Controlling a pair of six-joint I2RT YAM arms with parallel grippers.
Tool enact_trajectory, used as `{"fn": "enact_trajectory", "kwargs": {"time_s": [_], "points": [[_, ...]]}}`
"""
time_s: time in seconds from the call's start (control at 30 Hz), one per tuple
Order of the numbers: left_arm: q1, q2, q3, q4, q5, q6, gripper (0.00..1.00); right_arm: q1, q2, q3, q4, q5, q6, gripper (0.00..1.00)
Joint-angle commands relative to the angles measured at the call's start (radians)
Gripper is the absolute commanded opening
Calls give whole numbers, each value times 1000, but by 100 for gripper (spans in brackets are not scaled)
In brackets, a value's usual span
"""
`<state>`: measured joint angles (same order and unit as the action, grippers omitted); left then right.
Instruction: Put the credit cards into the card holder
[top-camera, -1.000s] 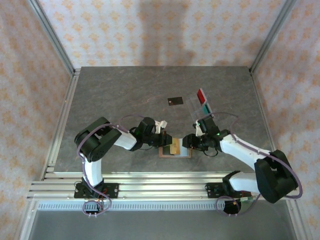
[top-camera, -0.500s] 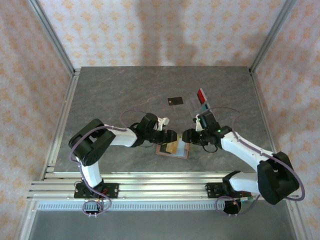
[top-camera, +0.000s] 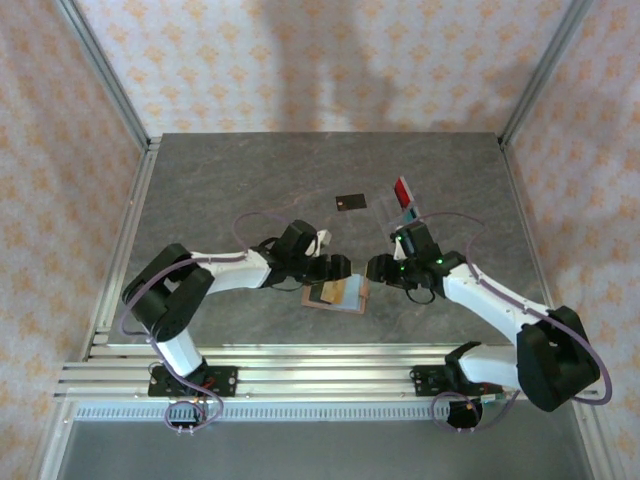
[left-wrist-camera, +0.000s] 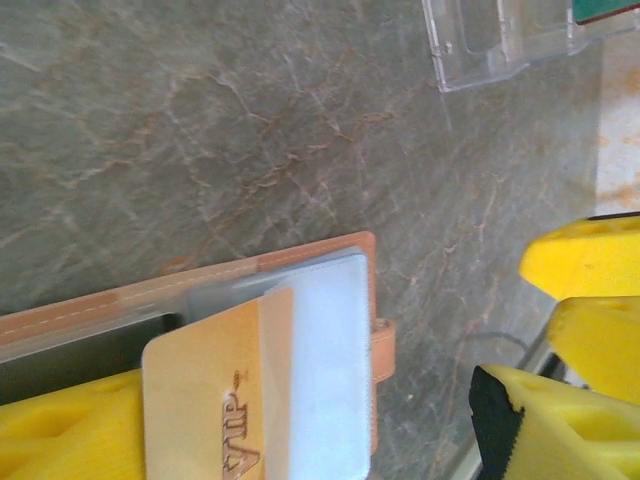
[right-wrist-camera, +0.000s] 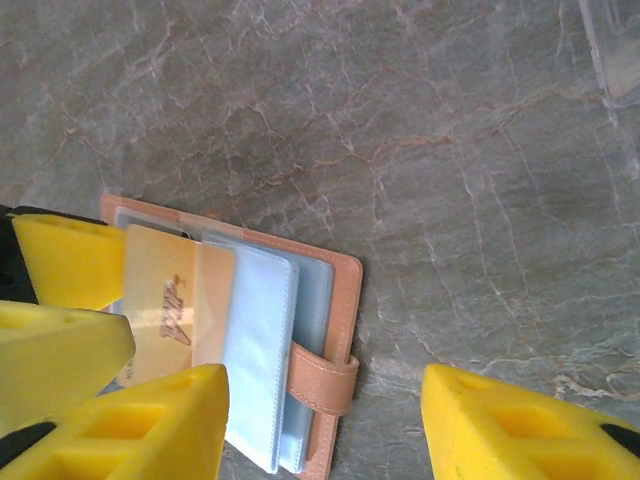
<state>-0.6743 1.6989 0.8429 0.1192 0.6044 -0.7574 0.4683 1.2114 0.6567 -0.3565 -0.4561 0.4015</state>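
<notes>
The tan leather card holder (top-camera: 322, 297) lies open on the table between both arms, its clear sleeves (right-wrist-camera: 262, 350) fanned out. A gold VIP card (left-wrist-camera: 215, 400) sits partly inside one sleeve. My left gripper (left-wrist-camera: 300, 430) is open above that card, one finger on each side. My right gripper (right-wrist-camera: 325, 420) is open too and straddles the holder's strap (right-wrist-camera: 322, 378) edge. A black credit card (top-camera: 350, 202) lies flat farther back. The red card (top-camera: 403, 189) and the teal card (top-camera: 409, 213) stand in a clear stand (left-wrist-camera: 480, 40).
The clear stand (top-camera: 405, 205) is just behind my right gripper (top-camera: 373, 270). The two grippers almost meet over the holder, my left gripper (top-camera: 338, 267) close beside the right one. Metal rails (top-camera: 320, 375) run along the near edge.
My left gripper has gone from shut to open, letting go of the gold card. The holder has slid a little left and turned. The left arm has risen a little.
</notes>
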Motion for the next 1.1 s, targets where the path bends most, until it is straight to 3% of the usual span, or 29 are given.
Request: {"fn": "enact_trajectory", "kwargs": {"time_s": [0.0, 0.13, 0.23, 0.3, 0.33, 0.37, 0.43, 0.5, 0.57, 0.7, 0.83, 1.07], "points": [[7, -53, 23, -96, -83, 19, 82, -5, 16, 38, -21, 6, 25, 53], [17, -69, 19, -107, -95, 6, 82, 15, 26, 59, -59, 56, 29, 55], [32, -103, 10, -146, -119, 18, 82, 50, 43, 70, -76, 117, 66, 62], [50, -143, -8, -168, -132, 27, 82, 98, 68, 78, -72, 178, 109, 72], [59, -167, -21, -177, -133, 34, 81, 128, 84, 83, -68, 216, 132, 82], [70, -188, -32, -190, -135, 43, 79, 157, 102, 95, -73, 262, 154, 100], [84, -214, -51, -238, -157, 63, 69, 199, 125, 109, -68, 353, 204, 99], [91, -220, -76, -256, -172, 83, 42, 243, 146, 129, -61, 423, 229, 99], [91, -209, -96, -249, -162, 100, 28, 288, 186, 166, -60, 475, 242, 99], [91, -165, -102, -210, -128, 114, 25, 345, 290, 229, -44, 494, 255, 99], [91, -141, -104, -184, -116, 128, 21, 410, 397, 314, -81, 592, 236, 99], [91, -69, -120, -136, -105, 127, 17, 424, 486, 324, -41, 598, 213, 99]]}}
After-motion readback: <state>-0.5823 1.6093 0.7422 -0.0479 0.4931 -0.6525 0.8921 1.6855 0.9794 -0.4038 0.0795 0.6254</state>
